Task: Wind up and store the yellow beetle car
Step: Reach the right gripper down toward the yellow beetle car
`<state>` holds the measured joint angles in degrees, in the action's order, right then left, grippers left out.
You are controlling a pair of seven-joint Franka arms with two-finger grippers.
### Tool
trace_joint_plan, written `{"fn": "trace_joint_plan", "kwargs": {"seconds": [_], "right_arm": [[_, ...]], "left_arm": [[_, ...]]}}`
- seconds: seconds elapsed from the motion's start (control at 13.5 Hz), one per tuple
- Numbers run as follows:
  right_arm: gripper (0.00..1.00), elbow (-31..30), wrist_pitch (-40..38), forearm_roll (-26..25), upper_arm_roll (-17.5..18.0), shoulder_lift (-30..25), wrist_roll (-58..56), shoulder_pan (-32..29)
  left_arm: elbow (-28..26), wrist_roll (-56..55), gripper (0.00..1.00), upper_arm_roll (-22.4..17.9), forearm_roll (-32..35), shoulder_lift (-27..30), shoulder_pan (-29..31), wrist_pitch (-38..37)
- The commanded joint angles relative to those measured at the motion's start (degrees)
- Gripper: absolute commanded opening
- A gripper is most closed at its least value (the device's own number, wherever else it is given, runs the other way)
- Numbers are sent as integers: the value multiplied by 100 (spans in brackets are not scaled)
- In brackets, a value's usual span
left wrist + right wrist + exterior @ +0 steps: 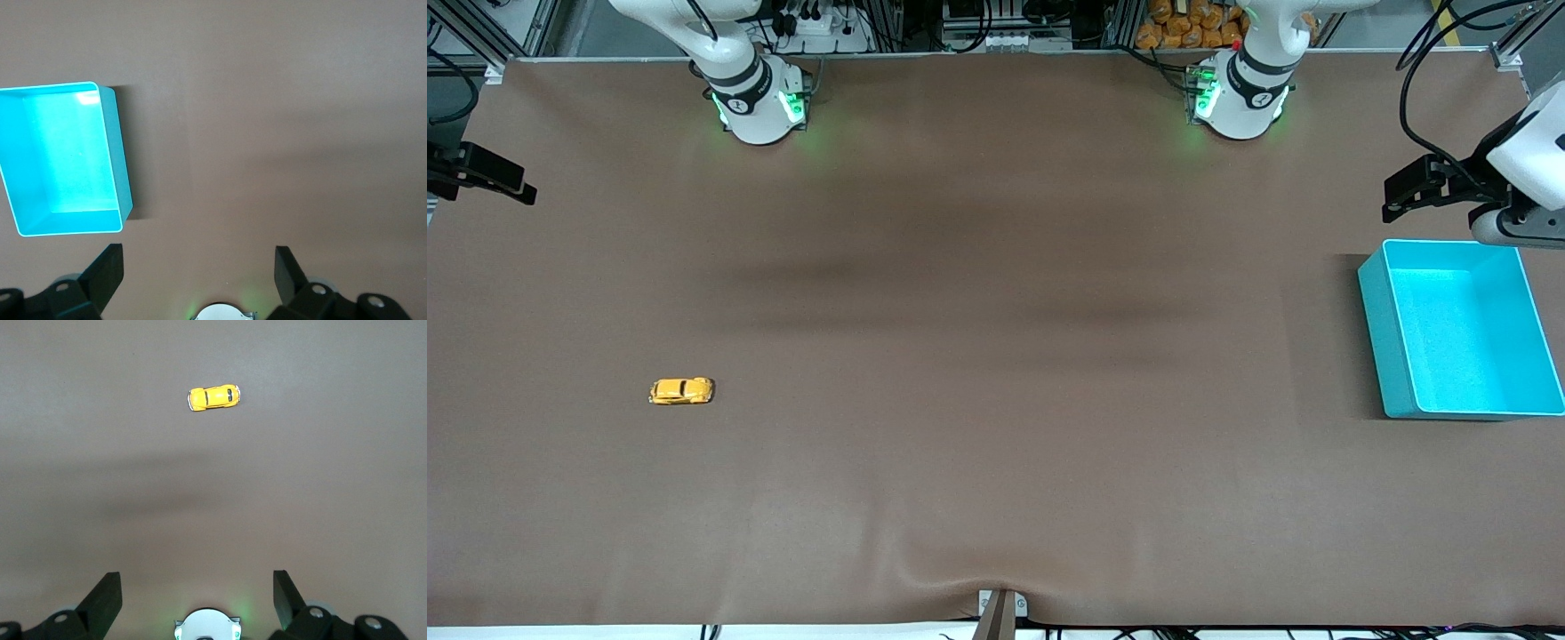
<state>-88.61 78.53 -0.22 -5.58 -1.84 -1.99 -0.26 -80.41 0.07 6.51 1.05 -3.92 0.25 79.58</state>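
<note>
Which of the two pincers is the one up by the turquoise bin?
The left pincer, open at the left arm's end of the table, just above the turquoise bin. The right pincer, also open, is at the other end, where the yellow beetle car sits.

Hovering raised at the two ends of the table, the left arm waiting, the right already moving slowly, left gripper [1392, 203] with fingers [107, 270] spread wide and holding nothing, right gripper [516, 188] likewise with fingers [107, 593] parted.
</note>
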Motion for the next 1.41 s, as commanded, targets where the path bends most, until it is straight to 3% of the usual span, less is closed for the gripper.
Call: {"fn": "trace_joint_plan", "kwargs": {"seconds": [0.0,0.59,0.96,1.34], "right_arm": [[100,-25,109,-119,31,192,-178,87],[100,-525,890,-224,13,615,-1153,-53],[100,-955,1602,-286,13,992,-3093,-316],[100,-1958,2833,-277,13,940,-4755,-352]], "left_arm": [[8,29,100,16,-43,32,10,-21],[8,20,100,52,-52,50,1,-21],[-1,81,100,43,-43,76,-34,-39],[-36,55,100,-19,-43,102,-148,-65]]}}
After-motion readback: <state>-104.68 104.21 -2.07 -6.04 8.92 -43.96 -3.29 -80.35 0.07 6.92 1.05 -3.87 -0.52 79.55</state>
